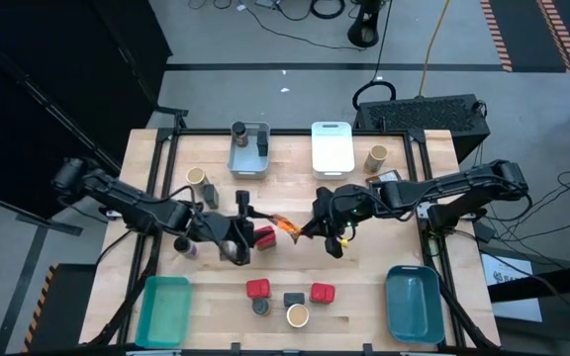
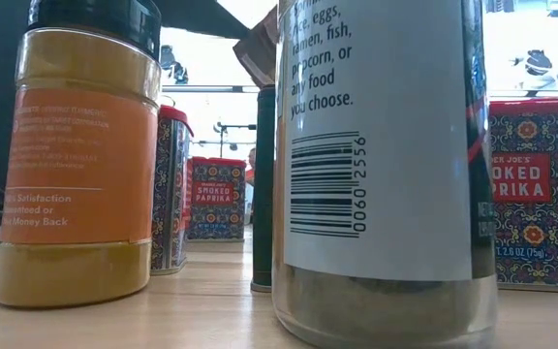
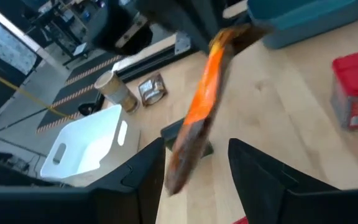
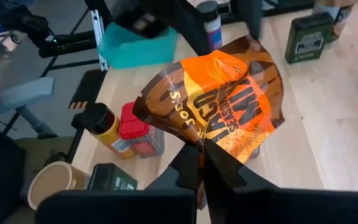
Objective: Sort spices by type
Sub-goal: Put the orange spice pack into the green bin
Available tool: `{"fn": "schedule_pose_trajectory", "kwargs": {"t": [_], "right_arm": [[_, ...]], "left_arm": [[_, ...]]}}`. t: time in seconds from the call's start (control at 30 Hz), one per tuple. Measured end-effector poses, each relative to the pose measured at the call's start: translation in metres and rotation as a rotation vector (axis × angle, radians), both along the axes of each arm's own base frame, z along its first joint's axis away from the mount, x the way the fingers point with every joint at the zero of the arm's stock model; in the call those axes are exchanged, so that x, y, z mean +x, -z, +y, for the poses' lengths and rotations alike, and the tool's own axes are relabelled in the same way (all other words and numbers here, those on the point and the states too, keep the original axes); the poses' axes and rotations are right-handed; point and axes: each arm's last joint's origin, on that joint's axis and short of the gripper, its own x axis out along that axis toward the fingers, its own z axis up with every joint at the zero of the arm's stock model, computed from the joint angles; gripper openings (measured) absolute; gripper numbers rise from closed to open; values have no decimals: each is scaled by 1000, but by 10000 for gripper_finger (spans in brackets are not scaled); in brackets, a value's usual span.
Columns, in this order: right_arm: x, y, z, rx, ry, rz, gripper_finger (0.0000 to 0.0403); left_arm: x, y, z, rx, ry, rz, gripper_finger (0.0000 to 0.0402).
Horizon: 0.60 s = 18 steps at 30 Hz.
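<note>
A flat brown-orange printed packet (image 1: 283, 225) hangs above the table's middle between my two grippers. My right gripper (image 1: 306, 229) comes from the table's right and is shut on it. My left gripper (image 1: 255, 233) comes from the left and is open; in the left wrist view its fingers (image 3: 143, 177) stand on either side of the packet's (image 3: 197, 118) left end. Red tins (image 1: 257, 288) (image 1: 322, 292), a dark tin (image 1: 293, 299) and a tan-topped jar (image 1: 297, 315) stand on the table near its front edge. My right gripper (image 4: 202, 155) pinches the packet's crumpled edge (image 4: 197, 138) between its two fingers, at the packet's right end. The fingers slant down from the table's right. The packet reaches away from the fingers, clear of the table. My left gripper (image 3: 196, 149): whether a finger touches the packet, I cannot tell.
At the back stand a grey bin (image 1: 248, 148) holding dark jars and a white bin (image 1: 332, 146); a teal bin (image 1: 162, 309) is front left, a blue bin (image 1: 414, 302) front right. Loose jars (image 1: 197, 178) (image 1: 376, 156) (image 1: 188, 247) and another packet (image 1: 389, 178) lie around.
</note>
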Motion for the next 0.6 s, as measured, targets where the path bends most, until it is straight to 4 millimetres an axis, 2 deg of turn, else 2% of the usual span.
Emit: {"fn": "schedule_pose_trajectory", "kwargs": {"t": [0.2, 0.27, 0.4, 0.5, 0.6], "right_arm": [[1, -2, 0, -16, -10, -34, 0], [2, -2, -1, -27, -12, -36, 0], [2, -3, -1, -57, -26, -46, 1], [0, -6, -1, -97, -47, -79, 11], [-6, -22, -2, -142, -66, -170, 30]], "left_arm": [[5, 4, 4, 3, -20, 5, 163], [6, 5, 4, 5, -20, 9, 134], [5, 6, 4, 6, -21, 18, 34], [5, 6, 4, -14, -31, 12, 27], [5, 5, 2, -20, -32, 0, 27]]}}
